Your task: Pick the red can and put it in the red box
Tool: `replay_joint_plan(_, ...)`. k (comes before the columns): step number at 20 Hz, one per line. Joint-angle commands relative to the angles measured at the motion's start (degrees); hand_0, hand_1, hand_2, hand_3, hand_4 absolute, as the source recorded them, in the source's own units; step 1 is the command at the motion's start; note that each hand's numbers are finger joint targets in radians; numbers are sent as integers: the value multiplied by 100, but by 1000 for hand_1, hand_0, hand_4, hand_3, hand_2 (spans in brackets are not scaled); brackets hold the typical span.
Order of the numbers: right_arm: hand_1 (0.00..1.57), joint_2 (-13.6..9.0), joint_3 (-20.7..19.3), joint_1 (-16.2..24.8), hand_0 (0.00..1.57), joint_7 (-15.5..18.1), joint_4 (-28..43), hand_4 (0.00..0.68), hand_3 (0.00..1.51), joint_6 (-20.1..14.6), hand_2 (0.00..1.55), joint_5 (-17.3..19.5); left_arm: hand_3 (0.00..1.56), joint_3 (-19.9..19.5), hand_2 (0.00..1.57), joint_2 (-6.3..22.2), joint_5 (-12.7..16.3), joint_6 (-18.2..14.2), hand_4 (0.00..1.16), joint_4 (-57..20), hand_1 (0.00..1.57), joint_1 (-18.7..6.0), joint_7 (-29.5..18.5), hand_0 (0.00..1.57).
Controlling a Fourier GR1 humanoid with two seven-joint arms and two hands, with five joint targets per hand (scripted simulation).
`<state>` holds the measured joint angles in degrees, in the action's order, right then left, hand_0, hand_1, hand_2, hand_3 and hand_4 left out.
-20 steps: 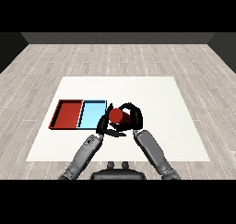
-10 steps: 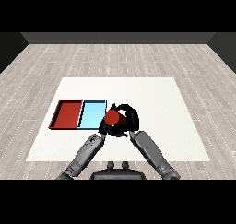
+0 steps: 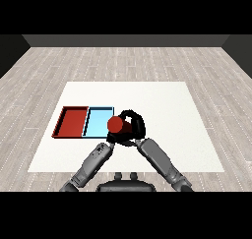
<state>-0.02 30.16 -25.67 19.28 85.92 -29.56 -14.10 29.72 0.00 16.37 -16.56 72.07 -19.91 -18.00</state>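
Just off the right edge of the light blue tray [image 3: 98, 123], my right hand [image 3: 135, 127] holds the red can [image 3: 116, 125]. My fingers [image 3: 129, 113] are curled round the can's far side and top, so the can shows as a red round shape against the black of my hand, with its left side facing the trays. The can overlaps the blue tray's right rim in my view; I cannot tell whether it is raised above the white surface [image 3: 162, 105] or touching it.

The red tray [image 3: 72, 122] lies to the left of the blue one, the two touching side by side, and the can is not in it: the whole blue tray sits between the can and the red tray.

My right forearm comes in from the lower right and slants up to the can. My left hand [image 3: 110, 140] sits just below the can, near the blue tray's near right corner, at the end of my left forearm coming from the lower left. Its fingers are hidden behind the can and my right hand, so I cannot tell whether they are straight or curled.
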Motion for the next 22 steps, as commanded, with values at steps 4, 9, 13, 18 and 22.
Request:
replay_joint_plan(4, 1560, 2, 119, 42, 1560, 415, -274, 654, 1397, 59, 1467, -265, 1424, -131, 1478, 0, 844, -1081, 1113, -276, 1447, -368, -78, 1447)
replay_joint_plan(9, 1500, 1, 422, 443, 1500, 247, 97, 653, 1390, -152, 1446, 64, 1483, 217, 1567, 1, 393, -1345, 1116, -199, 1571, -112, 15, 1571)
replay_joint_plan(13, 1482, 2, 486, 192, 1482, 663, -366, 644, 1391, -222, 1443, -324, 1478, 243, 1557, 2, 464, -1356, 1124, -319, 1571, 1, -278, 1571)
replay_joint_plan(18, 1493, -50, 252, 341, 1493, 294, 80, 637, 1388, 36, 1439, -117, 1482, 149, 1564, 1, 352, -1662, 1137, 98, 1571, 20, -651, 1571)
replay_joint_plan(22, 923, -275, 233, 242, 923, -430, 134, 0, 532, -13, 935, -103, 1513, 24, 1571, 0, 563, -1556, 1147, -93, 1571, -169, -913, 1571)
